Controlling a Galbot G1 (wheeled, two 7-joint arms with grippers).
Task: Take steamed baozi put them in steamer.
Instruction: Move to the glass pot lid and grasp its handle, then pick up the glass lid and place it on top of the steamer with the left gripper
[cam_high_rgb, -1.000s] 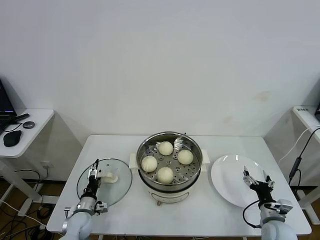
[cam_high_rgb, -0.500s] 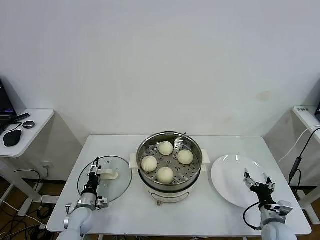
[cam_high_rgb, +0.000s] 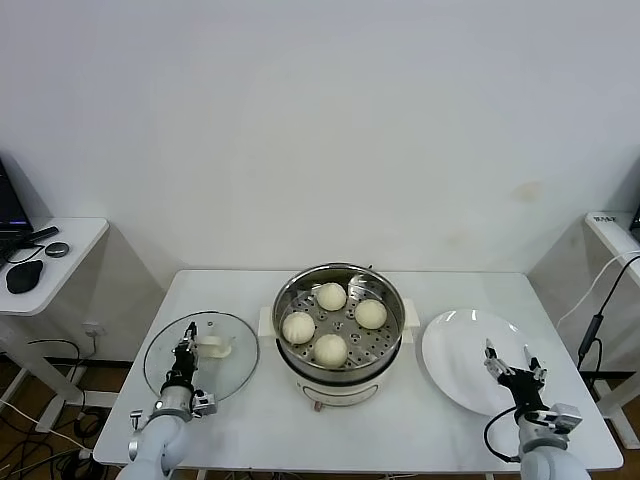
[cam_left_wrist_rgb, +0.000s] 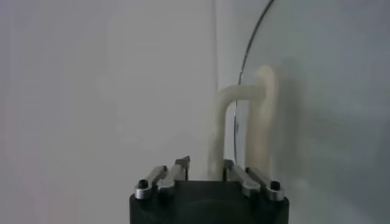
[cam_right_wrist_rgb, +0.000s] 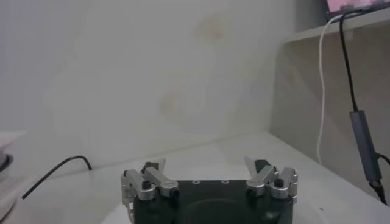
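All four steamed baozi sit in the steamer already; they look soft and squishy, so light side pinches. The left gripper is clamped on the glass lid handle, while the right gripper hangs apart over the plate.

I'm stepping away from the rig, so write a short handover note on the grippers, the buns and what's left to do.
Left gripper: low at the table's front left, fingers around the white handle of the round glass lid, which lies flat beside the pot.
Right gripper: open, holding nothing, over the near edge of the flat white plate.
Four cream-white steamed baozi sit on the perforated tray in the round stainless-steel steamer. The plate has no buns on it.
Done: all four buns are loaded.
Left: probably nothing for the buns; the steamer is uncovered, so setting the lid on may be next.
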